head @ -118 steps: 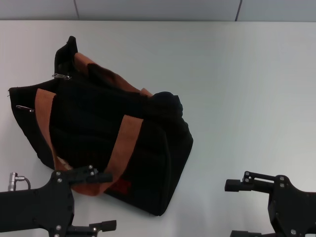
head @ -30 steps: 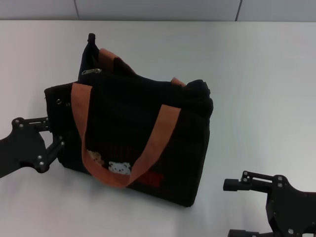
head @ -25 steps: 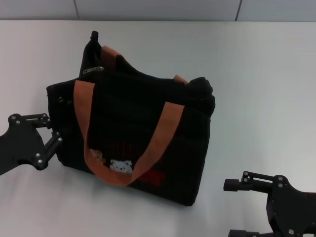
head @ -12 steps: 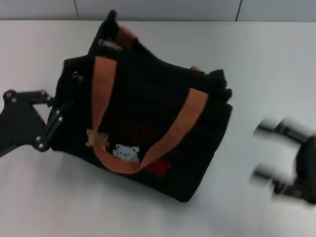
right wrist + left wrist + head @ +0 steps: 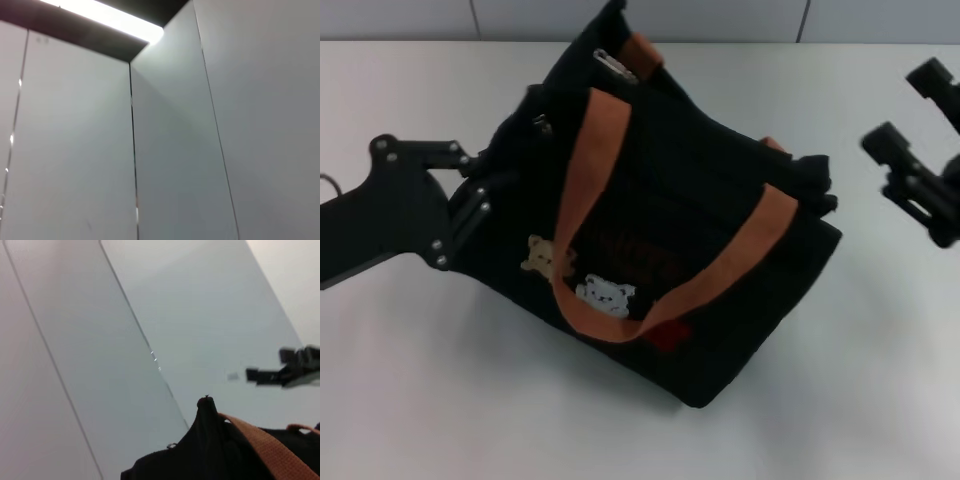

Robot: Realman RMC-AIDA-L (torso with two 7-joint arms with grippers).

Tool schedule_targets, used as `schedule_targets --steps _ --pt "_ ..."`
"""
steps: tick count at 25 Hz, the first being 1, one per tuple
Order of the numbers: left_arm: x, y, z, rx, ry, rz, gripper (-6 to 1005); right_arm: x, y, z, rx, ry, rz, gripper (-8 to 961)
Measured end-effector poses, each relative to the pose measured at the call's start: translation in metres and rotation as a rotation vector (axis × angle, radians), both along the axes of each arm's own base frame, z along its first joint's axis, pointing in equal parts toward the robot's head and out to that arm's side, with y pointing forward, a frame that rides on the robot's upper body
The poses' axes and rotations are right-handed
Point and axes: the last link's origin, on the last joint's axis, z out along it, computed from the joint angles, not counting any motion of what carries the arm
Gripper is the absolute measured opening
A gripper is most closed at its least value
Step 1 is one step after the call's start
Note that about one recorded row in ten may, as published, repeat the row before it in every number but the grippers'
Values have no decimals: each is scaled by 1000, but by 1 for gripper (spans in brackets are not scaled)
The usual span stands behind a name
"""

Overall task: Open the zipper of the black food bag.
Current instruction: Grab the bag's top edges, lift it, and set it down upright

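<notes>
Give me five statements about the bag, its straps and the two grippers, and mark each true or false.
1. The left gripper is pressed against the bag's end. True.
2. The right gripper is holding an orange strap. False: it is off to the side, apart from the bag, with its fingers open.
3. An orange strap loops across the bag's front below the white bear patch. True.
4. The bag lies flat with both straps tucked under it. False: it stands tilted, straps showing.
5. A silver pull tab shows near the bag's far top corner. True.
</notes>
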Motion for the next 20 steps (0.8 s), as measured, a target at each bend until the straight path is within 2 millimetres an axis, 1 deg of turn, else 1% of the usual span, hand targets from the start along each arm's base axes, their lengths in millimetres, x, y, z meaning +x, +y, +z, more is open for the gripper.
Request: schedule_targets --steps 1,3,5,7,10,13,14,17,20 --pt "10 7 -1 -5 3 -51 94 -2 1 -3 14 -3 2 819" --pt "13 9 -2 -8 5 -65 94 -8 5 -8 26 -6 8 819" --pt "15 11 -2 -12 5 -75 94 -12 12 -16 -7 -29 8 818" --pt "18 13 -3 -14 5 -86 94 -12 19 -25 -56 -74 -15 818" --pt "21 14 -2 -11 3 -104 95 -8 23 -39 -115 -151 -46 818" --pt "27 17 -1 -7 -1 -140 95 -2 16 -51 -179 -215 -55 818" --pt "27 17 -1 -7 -1 -140 95 0 12 -53 -196 -225 -52 817" --pt "36 21 -2 -16 -1 -189 95 9 -3 -59 -245 -258 -47 817" --pt "44 23 -6 -38 9 -238 95 16 -11 -61 -268 -278 -58 817"
